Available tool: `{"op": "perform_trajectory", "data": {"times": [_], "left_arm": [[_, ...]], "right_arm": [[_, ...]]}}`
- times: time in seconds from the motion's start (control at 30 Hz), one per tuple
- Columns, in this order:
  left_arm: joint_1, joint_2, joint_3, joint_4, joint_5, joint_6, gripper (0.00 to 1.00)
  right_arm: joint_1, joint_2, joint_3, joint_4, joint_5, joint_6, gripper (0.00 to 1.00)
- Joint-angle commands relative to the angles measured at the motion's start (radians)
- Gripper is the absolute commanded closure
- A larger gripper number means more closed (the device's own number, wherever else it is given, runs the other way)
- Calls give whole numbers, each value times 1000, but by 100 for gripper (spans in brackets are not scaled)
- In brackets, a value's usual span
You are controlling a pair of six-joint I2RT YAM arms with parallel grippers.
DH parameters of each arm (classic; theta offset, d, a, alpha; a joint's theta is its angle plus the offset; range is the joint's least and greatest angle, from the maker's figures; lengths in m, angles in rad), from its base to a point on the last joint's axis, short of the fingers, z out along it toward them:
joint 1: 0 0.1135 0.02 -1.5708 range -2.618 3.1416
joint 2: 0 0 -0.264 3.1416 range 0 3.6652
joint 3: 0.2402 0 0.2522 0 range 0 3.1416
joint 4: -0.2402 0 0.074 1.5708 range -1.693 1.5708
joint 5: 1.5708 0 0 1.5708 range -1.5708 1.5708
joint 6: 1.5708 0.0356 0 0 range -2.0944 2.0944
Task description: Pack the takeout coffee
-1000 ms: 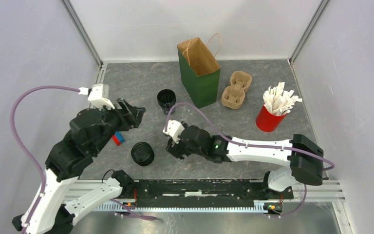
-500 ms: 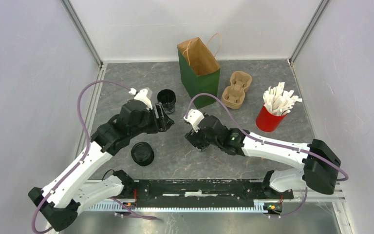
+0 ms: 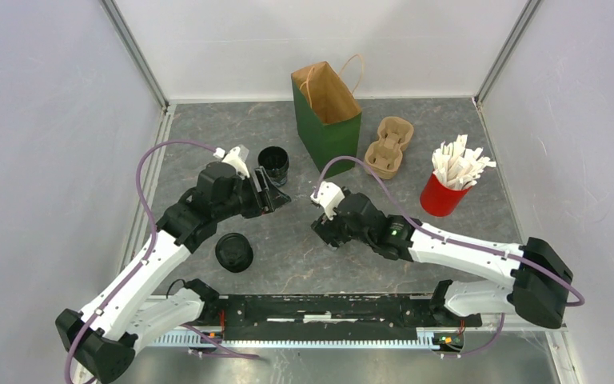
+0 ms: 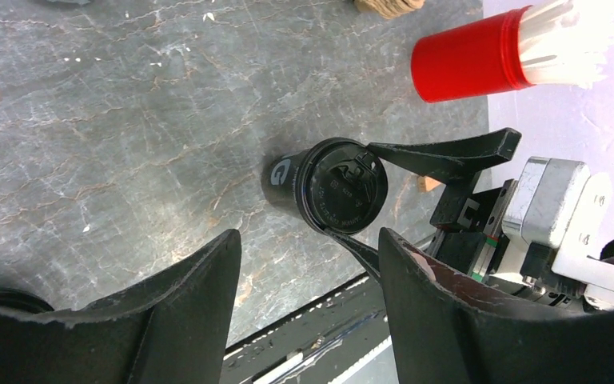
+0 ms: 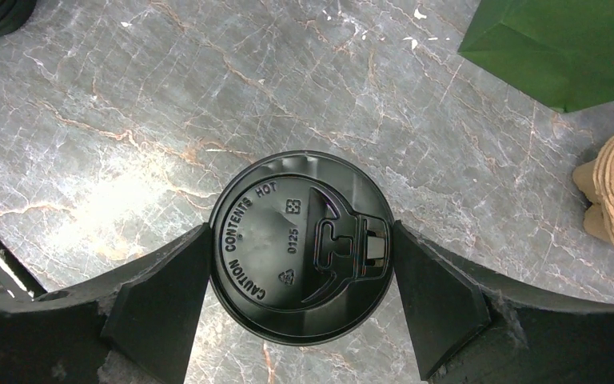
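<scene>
A takeout coffee cup (image 5: 300, 248), black with a round black lid, sits between my right gripper's (image 5: 300, 240) fingers, which press on both sides of the lid. In the left wrist view the same cup (image 4: 332, 188) shows clamped by those thin black fingers. From above, the right gripper (image 3: 329, 230) covers it. My left gripper (image 3: 280, 196) is open and empty, pointing at the right one from the left. A second black cup (image 3: 273, 162) stands just behind the left gripper, and a stack of black lids sits near the front left.
An open green paper bag (image 3: 328, 120) stands at the back centre. A tan pulp carrier (image 3: 388, 148) lies right of it, then a red cup of white packets (image 3: 445, 192). The black base rail (image 3: 328, 308) runs along the near edge.
The left arm swung from the far left in toward the centre, its gripper still open. The right gripper moved right and slightly back, with the cup between its fingers.
</scene>
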Motion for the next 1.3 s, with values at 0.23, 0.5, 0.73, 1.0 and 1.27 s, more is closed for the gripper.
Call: {"op": "perform_trajectory", "data": {"times": [0.23,0.5,0.73,1.0,1.27], "left_arm": [[6,7,-8,82,98,-24,30],[7,72,-21,127,194,-7,31],[7,121,-23,154,241,1,33],[7,154,-34,183,269,8,35],[1,181,-82,246,278,-2,38]], "right_arm": [[-19,-103,-83,122,13,-24,11],[-49,-130,-145,170,-30,-22,11],[-54,-152,-142,163,-35,-9,11],[-64,-160,-75,72,-9,4,6],[-146,-147,-65,42,-75,23,16]]}}
